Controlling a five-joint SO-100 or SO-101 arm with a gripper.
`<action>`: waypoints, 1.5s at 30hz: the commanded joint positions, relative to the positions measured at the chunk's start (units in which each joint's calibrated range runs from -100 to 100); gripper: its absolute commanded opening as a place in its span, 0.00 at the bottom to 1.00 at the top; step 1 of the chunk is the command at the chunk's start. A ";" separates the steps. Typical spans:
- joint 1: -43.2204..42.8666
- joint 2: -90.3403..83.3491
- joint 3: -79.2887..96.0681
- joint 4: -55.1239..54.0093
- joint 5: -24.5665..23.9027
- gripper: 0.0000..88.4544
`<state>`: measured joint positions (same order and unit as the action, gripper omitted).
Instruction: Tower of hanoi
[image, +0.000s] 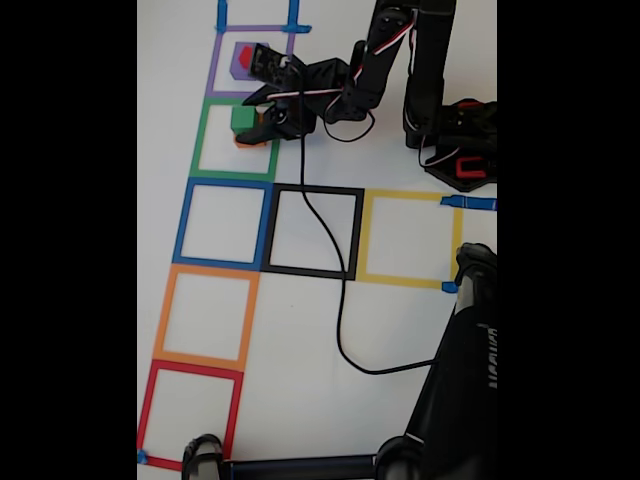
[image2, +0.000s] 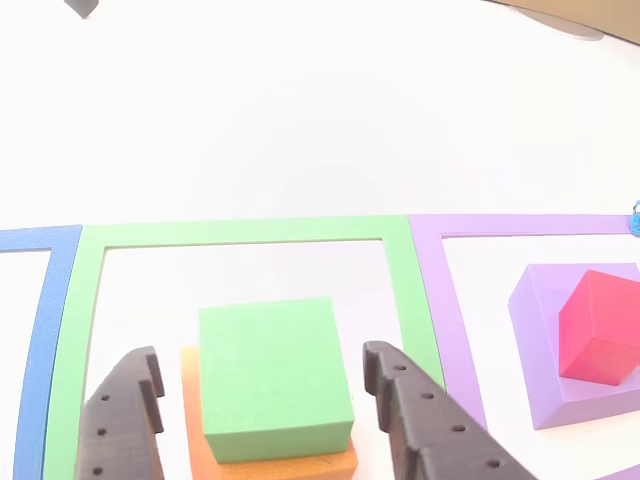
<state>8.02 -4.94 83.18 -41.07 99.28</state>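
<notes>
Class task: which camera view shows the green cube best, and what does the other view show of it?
The other view shows the green cube best: close, sitting on the orange cube between the open gripper fingers. In the fixed view the green cube is a small patch, partly hidden by the gripper.

Fixed view. The black arm (image: 400, 70) reaches left over the white table (image: 400, 330); its gripper (image: 258, 128) sits at the green cube (image: 242, 117) inside the green tape square (image: 205, 140). The red cube (image: 245, 58) rests on the purple cube (image: 237, 66) in the purple tape square (image: 214, 65).
</notes>
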 joint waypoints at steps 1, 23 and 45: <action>0.52 -1.64 -0.54 -1.60 0.72 0.27; 6.56 -51.70 -33.45 95.16 0.72 0.01; 21.42 -41.93 -90.63 140.99 0.72 0.01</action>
<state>27.44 -46.39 -7.75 99.19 100.00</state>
